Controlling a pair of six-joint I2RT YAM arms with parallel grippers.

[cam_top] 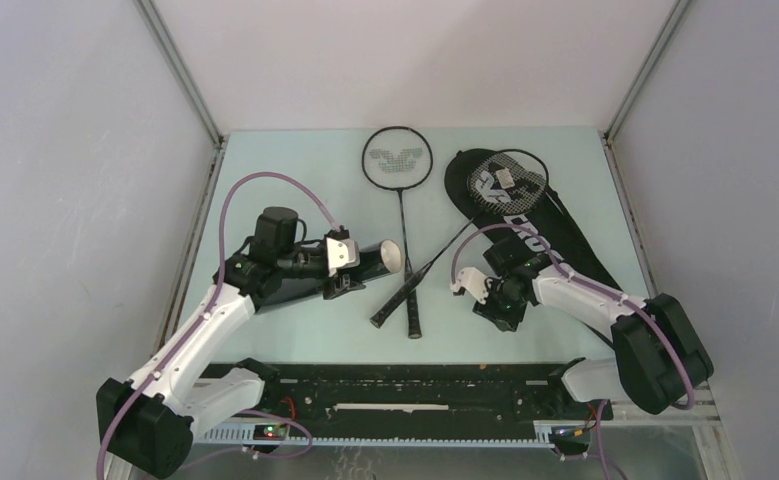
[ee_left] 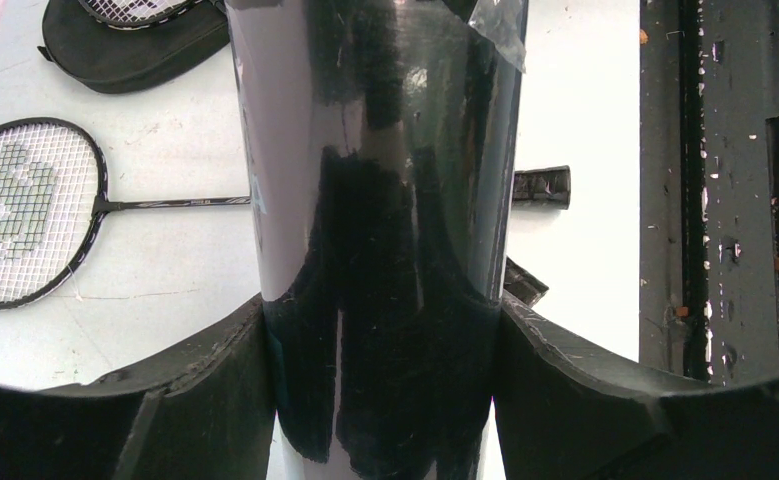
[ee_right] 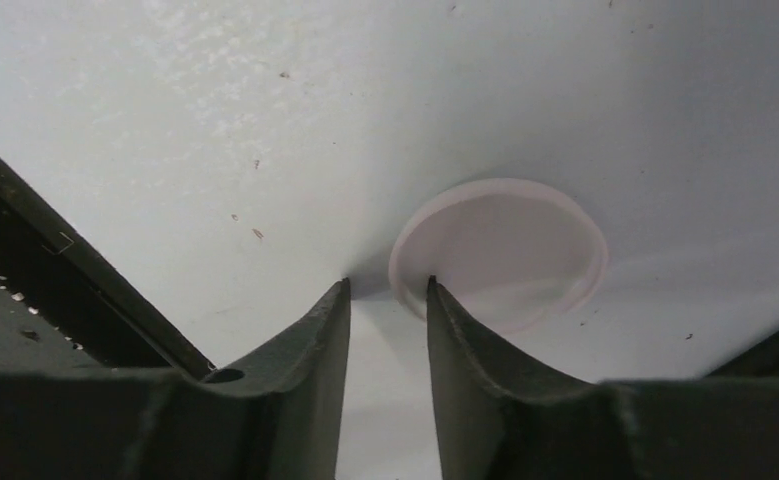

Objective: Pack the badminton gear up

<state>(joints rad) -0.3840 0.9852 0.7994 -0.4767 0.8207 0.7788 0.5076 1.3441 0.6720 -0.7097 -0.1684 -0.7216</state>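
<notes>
My left gripper (cam_top: 340, 270) (ee_left: 380, 310) is shut on the long black tube (cam_top: 365, 262) (ee_left: 385, 200), which it holds off the table with the open end pointing right. One black racket (cam_top: 397, 158) (ee_left: 25, 210) lies flat on the table. The other racket (cam_top: 507, 180) has its head on the black bag (cam_top: 555, 225) (ee_left: 130, 50), and the two handles cross near the front. My right gripper (cam_top: 493, 312) (ee_right: 387, 285) points down at the table, its jaws narrowly apart. The rim of a translucent white lid (ee_right: 500, 250) sits between its tips, and the left tip stands clear of that rim.
A black rail (cam_top: 395, 385) (ee_left: 725, 200) runs along the near edge of the table, just behind both arms. White enclosure walls with metal posts close off the left, right and back sides. The racket handles (ee_left: 540, 187) lie close to the right of the tube.
</notes>
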